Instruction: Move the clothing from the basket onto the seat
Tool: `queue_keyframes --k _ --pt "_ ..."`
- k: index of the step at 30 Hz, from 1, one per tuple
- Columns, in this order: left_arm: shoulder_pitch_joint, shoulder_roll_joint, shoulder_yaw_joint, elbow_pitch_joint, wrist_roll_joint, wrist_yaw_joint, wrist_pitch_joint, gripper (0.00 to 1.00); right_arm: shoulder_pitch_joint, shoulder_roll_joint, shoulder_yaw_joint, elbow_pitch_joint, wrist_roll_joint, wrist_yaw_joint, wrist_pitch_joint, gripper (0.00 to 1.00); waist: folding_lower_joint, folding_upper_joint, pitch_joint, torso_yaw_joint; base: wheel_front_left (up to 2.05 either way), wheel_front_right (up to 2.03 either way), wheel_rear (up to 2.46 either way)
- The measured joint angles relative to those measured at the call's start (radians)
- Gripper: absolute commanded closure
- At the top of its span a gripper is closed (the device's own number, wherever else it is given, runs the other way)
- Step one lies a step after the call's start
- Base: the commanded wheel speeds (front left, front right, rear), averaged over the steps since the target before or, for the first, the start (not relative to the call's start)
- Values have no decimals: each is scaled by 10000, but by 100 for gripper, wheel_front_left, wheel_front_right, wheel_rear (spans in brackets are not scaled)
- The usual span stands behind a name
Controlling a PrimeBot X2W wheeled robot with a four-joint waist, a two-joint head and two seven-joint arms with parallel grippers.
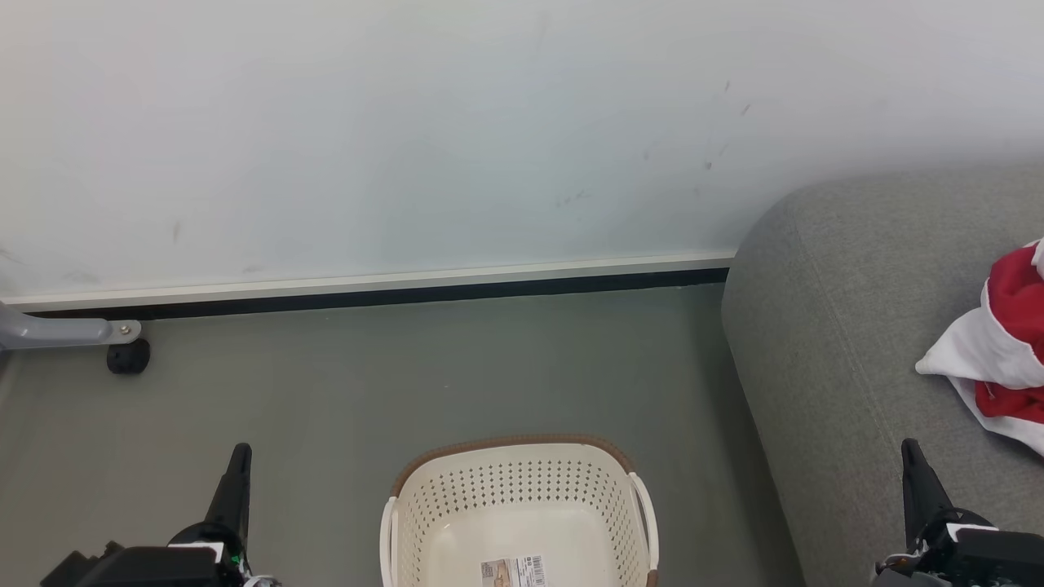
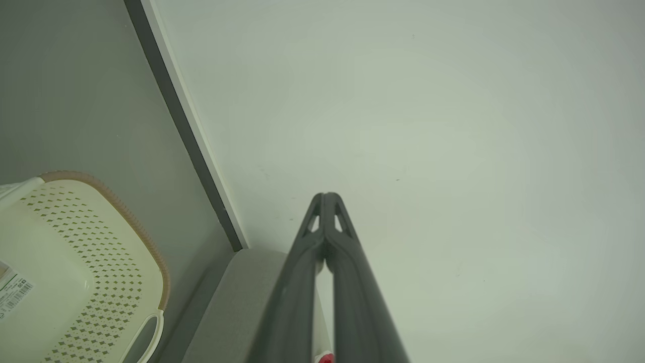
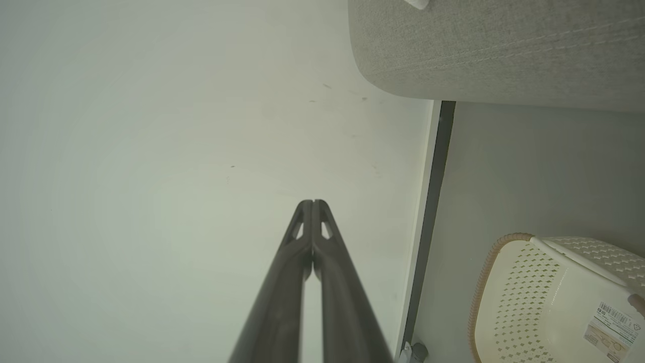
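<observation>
The cream basket (image 1: 519, 497) with a brown rim stands on the floor at the bottom centre of the head view, with only a barcode sticker (image 1: 514, 571) inside. Red and white clothing (image 1: 999, 350) lies on the grey seat (image 1: 824, 326) at the right edge. My left gripper (image 1: 239, 456) is shut at the lower left, left of the basket, holding nothing. My right gripper (image 1: 912, 452) is shut at the lower right, over the seat's front. The left wrist view shows the shut left gripper (image 2: 326, 195) against the wall, the basket (image 2: 75, 262) at its left. The right wrist view shows the shut right gripper (image 3: 312, 202), the basket (image 3: 544, 297) and the seat (image 3: 494, 50).
A white wall (image 1: 408, 139) with a pale skirting board (image 1: 367, 281) runs behind the grey floor (image 1: 408, 375). A grey frame leg with a black caster (image 1: 128, 356) stands at the far left by the wall.
</observation>
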Motion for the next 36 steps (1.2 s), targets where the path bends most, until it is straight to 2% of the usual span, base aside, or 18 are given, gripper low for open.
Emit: queue_keyframes --k 36 --pt "0 0 -2 -2 0 0 0 100 0 0 2 0 0 0 0 100 0 0 1 0 0 0 0"
